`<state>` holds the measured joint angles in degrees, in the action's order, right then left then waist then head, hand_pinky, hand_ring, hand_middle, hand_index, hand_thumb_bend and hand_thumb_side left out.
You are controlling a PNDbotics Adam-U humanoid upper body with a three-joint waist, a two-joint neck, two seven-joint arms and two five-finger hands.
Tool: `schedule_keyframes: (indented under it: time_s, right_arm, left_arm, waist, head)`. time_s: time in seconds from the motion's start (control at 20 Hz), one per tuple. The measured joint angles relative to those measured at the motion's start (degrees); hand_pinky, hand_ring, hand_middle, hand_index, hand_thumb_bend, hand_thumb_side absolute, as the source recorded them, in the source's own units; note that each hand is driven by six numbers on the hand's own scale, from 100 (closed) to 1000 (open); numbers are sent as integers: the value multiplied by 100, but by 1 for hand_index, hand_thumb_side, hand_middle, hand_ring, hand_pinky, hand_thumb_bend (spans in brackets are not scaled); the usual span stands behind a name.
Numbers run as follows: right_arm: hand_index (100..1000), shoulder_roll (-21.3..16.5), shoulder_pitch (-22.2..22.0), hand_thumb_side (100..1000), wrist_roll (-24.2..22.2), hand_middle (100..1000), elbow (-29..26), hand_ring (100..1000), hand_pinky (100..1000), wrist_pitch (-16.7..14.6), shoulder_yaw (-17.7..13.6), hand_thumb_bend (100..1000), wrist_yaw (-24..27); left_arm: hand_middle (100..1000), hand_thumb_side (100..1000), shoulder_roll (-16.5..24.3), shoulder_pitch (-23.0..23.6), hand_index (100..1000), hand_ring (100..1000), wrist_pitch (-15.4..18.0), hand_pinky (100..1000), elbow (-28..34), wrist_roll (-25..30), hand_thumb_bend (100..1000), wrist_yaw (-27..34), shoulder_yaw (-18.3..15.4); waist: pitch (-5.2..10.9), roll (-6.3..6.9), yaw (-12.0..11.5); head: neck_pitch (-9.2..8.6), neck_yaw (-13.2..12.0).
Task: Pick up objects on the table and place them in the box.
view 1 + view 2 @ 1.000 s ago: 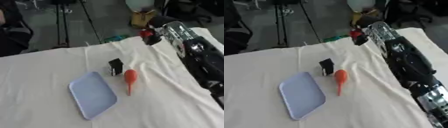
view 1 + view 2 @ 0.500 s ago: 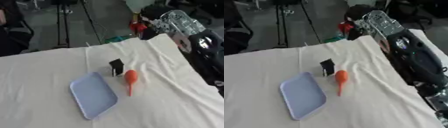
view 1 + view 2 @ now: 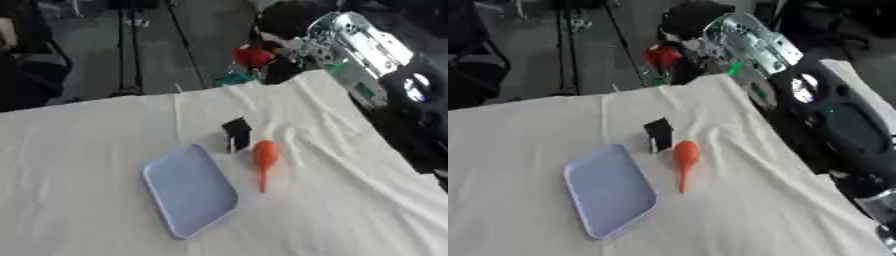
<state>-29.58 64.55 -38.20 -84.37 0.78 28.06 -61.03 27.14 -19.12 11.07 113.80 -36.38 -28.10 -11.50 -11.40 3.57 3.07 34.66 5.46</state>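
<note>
My right arm comes in from the right and reaches past the table's far edge. Its hand (image 3: 285,64) is curled round a small red object (image 3: 251,56), held in the air beyond the cloth. On the white cloth lie an orange bulb-shaped thing with a thin stem (image 3: 264,156) and, touching its left side, a small black block (image 3: 235,133). A flat lavender tray (image 3: 190,188) lies to the left of them. The left hand is out of sight.
The table (image 3: 527,135) is covered by a wrinkled white cloth. Beyond its far edge are a dark floor, a tripod stand (image 3: 131,45) and something green (image 3: 234,78). My right forearm (image 3: 833,110) overhangs the table's right side.
The right hand has carried the red object left and farther away, from above the table's far right corner to beyond the far edge. The things on the cloth have stayed put.
</note>
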Motion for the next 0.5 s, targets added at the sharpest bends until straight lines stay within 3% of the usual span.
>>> schedule_keyframes:
  time_s: [0.5]
  right_arm:
    - [514, 308, 41, 446, -347, 419, -669, 794, 858, 3, 242, 100, 286]
  left_arm:
    - [828, 844, -9, -47, 763, 829, 4, 796, 0, 8, 100, 22, 4]
  waist:
    - [-31, 2, -74]
  head:
    - [-2, 1]
